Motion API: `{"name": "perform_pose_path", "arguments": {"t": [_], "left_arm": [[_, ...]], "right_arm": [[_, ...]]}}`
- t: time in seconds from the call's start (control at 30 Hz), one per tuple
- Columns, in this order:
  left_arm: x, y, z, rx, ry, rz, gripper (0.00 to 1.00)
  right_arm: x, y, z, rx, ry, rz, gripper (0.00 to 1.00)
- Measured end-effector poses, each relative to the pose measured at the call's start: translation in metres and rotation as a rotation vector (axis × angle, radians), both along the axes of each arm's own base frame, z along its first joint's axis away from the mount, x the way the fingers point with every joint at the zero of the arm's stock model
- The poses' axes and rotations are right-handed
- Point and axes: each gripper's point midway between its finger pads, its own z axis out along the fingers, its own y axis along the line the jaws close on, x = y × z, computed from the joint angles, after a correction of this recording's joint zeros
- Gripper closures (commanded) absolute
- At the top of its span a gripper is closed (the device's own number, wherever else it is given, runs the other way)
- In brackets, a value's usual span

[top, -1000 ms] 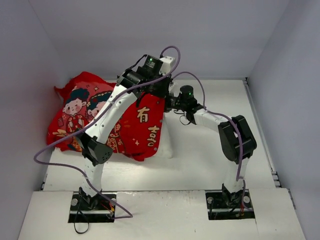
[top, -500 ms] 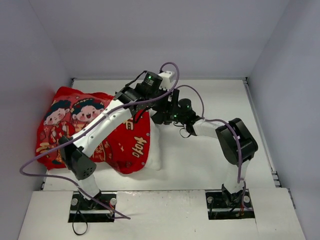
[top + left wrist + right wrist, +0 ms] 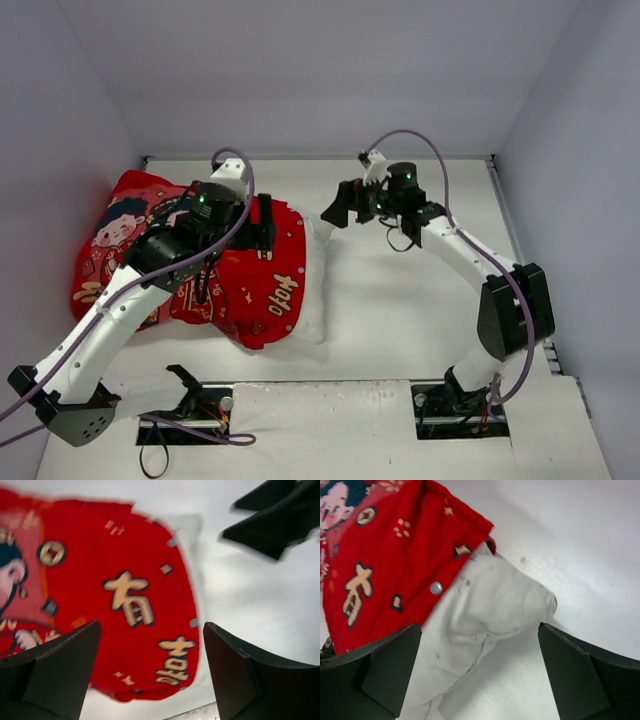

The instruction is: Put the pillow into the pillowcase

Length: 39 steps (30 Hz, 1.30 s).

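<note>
White bench [image 3: 420, 320], pale walls on three sides. The pillowcase [image 3: 250, 290] lies on the left half, long axis left to right, mouth facing right. The pillow [image 3: 485, 615] is mostly inside, one white end poking out. Left end effector [image 3: 152, 625] is spread, empty, over red cloth near the hem. Right end effector [image 3: 479, 626] is spread, empty, nearer the exposed end; I'd tuck with it.

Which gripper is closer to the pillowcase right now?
Left. The left gripper hangs open directly over the red pillowcase, near its open edge. The right gripper, also open, sits off that edge, above the exposed white pillow corner.
</note>
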Motion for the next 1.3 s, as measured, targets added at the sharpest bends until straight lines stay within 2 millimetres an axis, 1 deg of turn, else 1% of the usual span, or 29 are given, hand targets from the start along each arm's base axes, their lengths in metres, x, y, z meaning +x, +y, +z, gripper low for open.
{"name": "perform_pose_path", "arguments": {"t": [0.07,0.1,0.17,0.2,0.27,0.3,0.37,0.47,0.53,0.6,0.67,0.7,0.73,0.77,0.8,0.83,0.87,0.9,0.97,1.03,1.07,1.13,1.17,1.23,1.3], "left_arm": [[-0.003,0.022,-0.032,0.021,0.072,0.075,0.21],[-0.005,0.032,-0.051,0.033,0.121,0.113,0.21],[-0.011,0.049,-0.085,0.061,0.205,0.176,0.21],[-0.016,0.055,-0.1,0.073,0.246,0.199,0.21],[-0.025,0.061,-0.121,0.083,0.306,0.223,0.21],[-0.029,0.062,-0.128,0.08,0.326,0.232,0.21],[-0.036,0.064,-0.136,0.069,0.354,0.248,0.21],[-0.043,0.066,-0.142,0.039,0.37,0.267,0.21],[-0.048,0.067,-0.147,0.023,0.384,0.278,0.21],[-0.052,0.069,-0.154,0.017,0.401,0.294,0.21],[-0.055,0.071,-0.162,0.021,0.424,0.31,0.21],[-0.056,0.071,-0.167,0.026,0.437,0.316,0.21],[-0.056,0.072,-0.171,0.033,0.449,0.324,0.21],[-0.056,0.073,-0.175,0.04,0.461,0.331,0.21],[-0.055,0.073,-0.179,0.053,0.476,0.339,0.21],[-0.053,0.073,-0.184,0.067,0.489,0.346,0.21],[-0.052,0.074,-0.189,0.084,0.504,0.352,0.21],[-0.049,0.074,-0.195,0.102,0.523,0.36,0.21],[-0.042,0.072,-0.202,0.133,0.555,0.366,0.21],[-0.032,0.068,-0.202,0.152,0.572,0.36,0.21],[-0.026,0.065,-0.198,0.158,0.573,0.348,0.21],[-0.009,0.052,-0.183,0.144,0.548,0.314,0.21],[0.003,0.045,-0.172,0.125,0.521,0.297,0.21],[0.027,0.026,-0.145,0.077,0.465,0.248,0.21],[0.051,0.006,-0.113,0.004,0.372,0.199,0.21]], "right_arm": [[0.011,0.008,0.02,-0.002,-0.054,0.052,0.0],[0.018,0.014,0.03,0.003,-0.084,0.084,0.0],[0.03,0.027,0.044,0.016,-0.126,0.145,0.0],[0.038,0.035,0.048,0.025,-0.146,0.18,0.0],[0.051,0.05,0.049,0.039,-0.161,0.242,0.0],[0.058,0.059,0.044,0.045,-0.161,0.27,0.0],[0.064,0.074,0.032,0.057,-0.141,0.326,0.0],[0.068,0.101,0.004,0.074,-0.103,0.417,0.0],[0.061,0.119,-0.02,0.085,-0.057,0.479,0.0],[0.048,0.136,-0.042,0.099,-0.006,0.549,0.0],[0.031,0.152,-0.06,0.115,0.042,0.618,0.0],[0.027,0.155,-0.064,0.12,0.054,0.635,0.01],[0.019,0.158,-0.067,0.131,0.068,0.664,0.05],[0.013,0.16,-0.066,0.143,0.078,0.69,0.11],[0.008,0.16,-0.064,0.159,0.086,0.718,0.39],[0.004,0.16,-0.061,0.173,0.08,0.745,0.6],[0.0,0.16,-0.058,0.186,0.078,0.765,0.78],[-0.003,0.159,-0.054,0.197,0.08,0.781,1.0],[-0.008,0.156,-0.047,0.206,0.081,0.794,1.0],[-0.01,0.152,-0.034,0.206,0.064,0.79,1.0],[-0.008,0.149,-0.025,0.207,0.049,0.784,1.0],[-0.002,0.141,0.001,0.204,-0.008,0.756,1.0],[0.002,0.136,0.019,0.205,-0.047,0.741,1.0],[0.011,0.125,0.064,0.208,-0.143,0.706,1.0],[0.016,0.115,0.119,0.218,-0.27,0.68,1.0]]}}
